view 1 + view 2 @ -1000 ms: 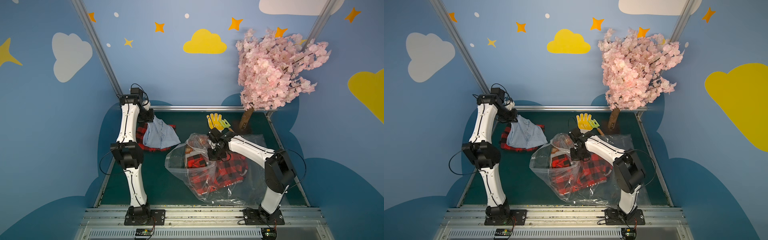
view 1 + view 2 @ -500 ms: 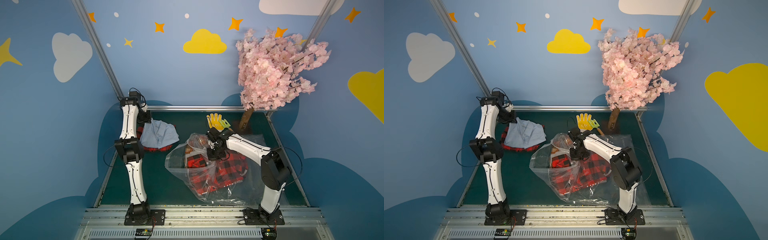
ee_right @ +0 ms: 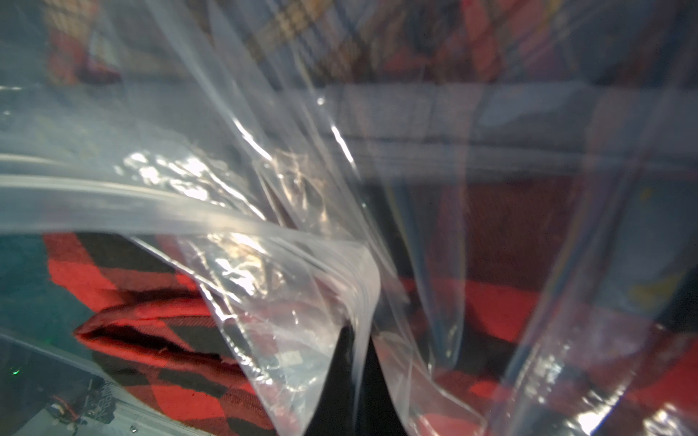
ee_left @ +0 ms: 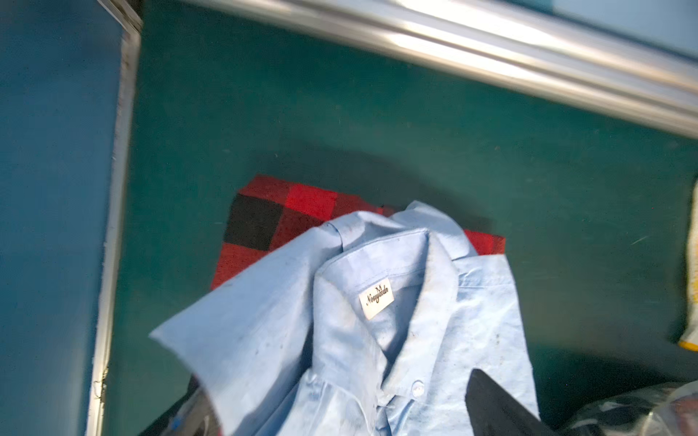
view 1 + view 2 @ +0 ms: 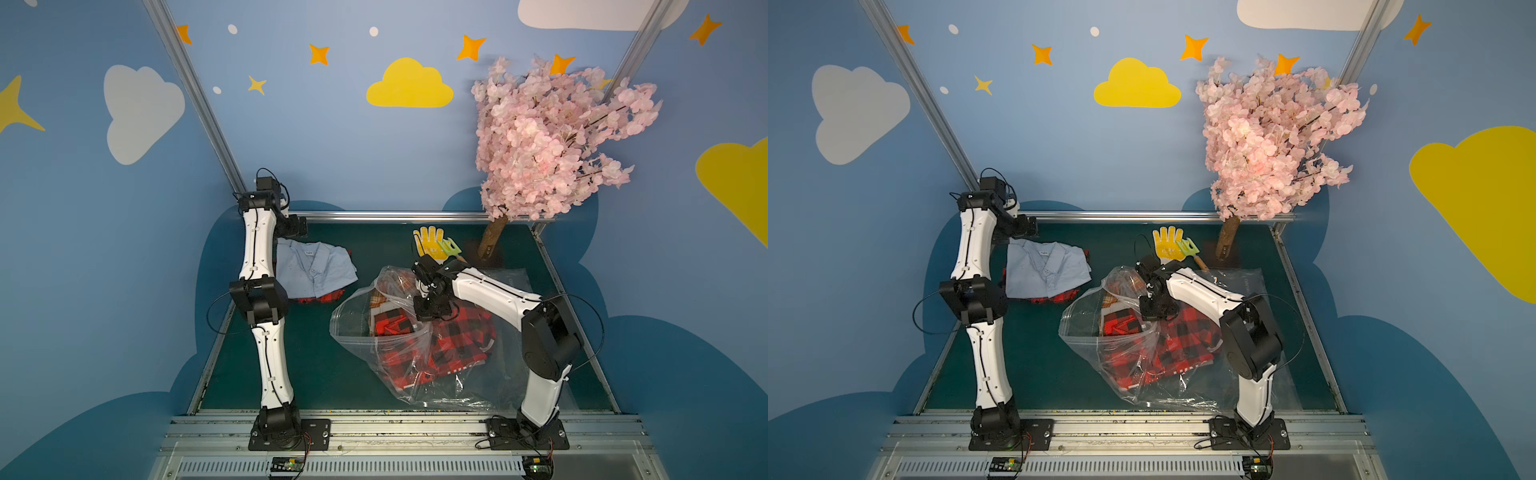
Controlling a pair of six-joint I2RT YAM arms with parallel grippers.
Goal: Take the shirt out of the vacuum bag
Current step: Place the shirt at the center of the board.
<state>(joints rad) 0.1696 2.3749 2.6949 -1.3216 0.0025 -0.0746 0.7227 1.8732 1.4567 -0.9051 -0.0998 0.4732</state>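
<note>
A light blue shirt (image 5: 316, 268) (image 5: 1046, 270) lies crumpled on a red and black checked cloth (image 4: 272, 219) at the far left of the table. My left gripper (image 5: 297, 226) (image 4: 336, 385) hangs open just over its collar end, holding nothing. The clear vacuum bag (image 5: 399, 361) (image 5: 1121, 353) sits in the middle with its mouth lifted. Inside it are red and black checked garments (image 5: 453, 345) and a beige plaid one (image 5: 382, 295). My right gripper (image 5: 432, 307) (image 3: 355, 381) is shut on the bag's zip-strip edge (image 3: 196, 219), holding it up.
A yellow glove (image 5: 430, 241) and a green toy rake (image 5: 451, 247) lie at the back centre. A pink blossom tree (image 5: 552, 141) stands in the back right corner. A metal rail (image 4: 491, 49) runs along the table's far edge close to my left gripper.
My left gripper opened and let go of the blue shirt, which settled onto the checked cloth. The left arm drew back toward the far left corner. The right arm held still.
</note>
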